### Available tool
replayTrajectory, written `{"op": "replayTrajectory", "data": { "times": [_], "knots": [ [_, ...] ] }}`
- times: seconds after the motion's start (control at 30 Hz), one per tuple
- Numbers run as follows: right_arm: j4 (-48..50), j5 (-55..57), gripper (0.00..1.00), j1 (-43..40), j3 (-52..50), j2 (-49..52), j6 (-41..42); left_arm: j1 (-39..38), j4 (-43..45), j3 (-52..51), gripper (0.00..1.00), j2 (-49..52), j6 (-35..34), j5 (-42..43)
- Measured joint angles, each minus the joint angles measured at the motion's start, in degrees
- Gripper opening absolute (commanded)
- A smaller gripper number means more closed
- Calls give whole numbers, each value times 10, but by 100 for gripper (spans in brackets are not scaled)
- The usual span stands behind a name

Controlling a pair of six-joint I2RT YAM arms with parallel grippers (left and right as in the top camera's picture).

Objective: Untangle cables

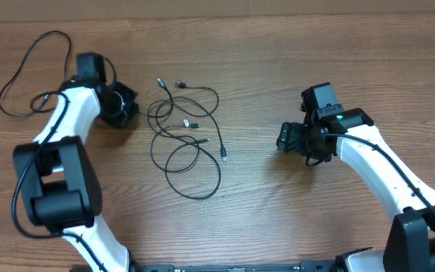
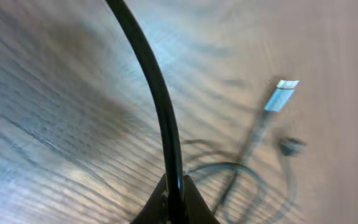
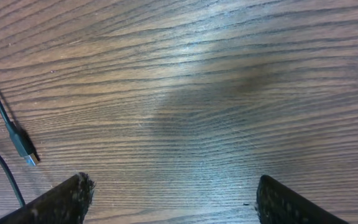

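**A:** Wooden counter (image 1: 278,45) first. Where's the work?

**B:** Centre of the overhead frame. The loose tangle of thin black cables (image 1: 187,143) lies between the two arms, its loops crossing.

**A:** And the grippers?

**B:** The left gripper (image 2: 174,198), upper left overhead, is clamped on a black cord (image 2: 160,106), though its view is blurred. The right gripper (image 3: 173,199) stands wide apart over bare wood, holding nothing. A small plug end (image 3: 22,144) lies at that frame's left edge.

**A:** Which step?

**B:** Drawing one strand free, I'd judge. Next, the right should stay still while the left pulls away.
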Motion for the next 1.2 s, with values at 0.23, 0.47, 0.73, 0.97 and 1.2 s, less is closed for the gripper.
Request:
{"op": "replayTrajectory", "data": {
  "times": [0.23, 0.47, 0.73, 0.97, 1.2],
  "knots": [
    [0, 0, 83, 0, 0, 0, 0, 40, -68, 71, 4, -124, 42, 2],
    [6, 0, 83, 0, 0, 0, 0, 96, -75, 97, 4, -259, 82, 2],
    [7, 0, 83, 0, 0, 0, 0, 159, -112, 97, 4, -289, 91, 2],
    [5, 0, 83, 0, 0, 0, 0, 162, -141, 97, 7, -289, 117, -109],
    [5, 0, 83, 0, 0, 0, 0, 163, -146, 97, 9, -289, 145, -310]
  ]
}}
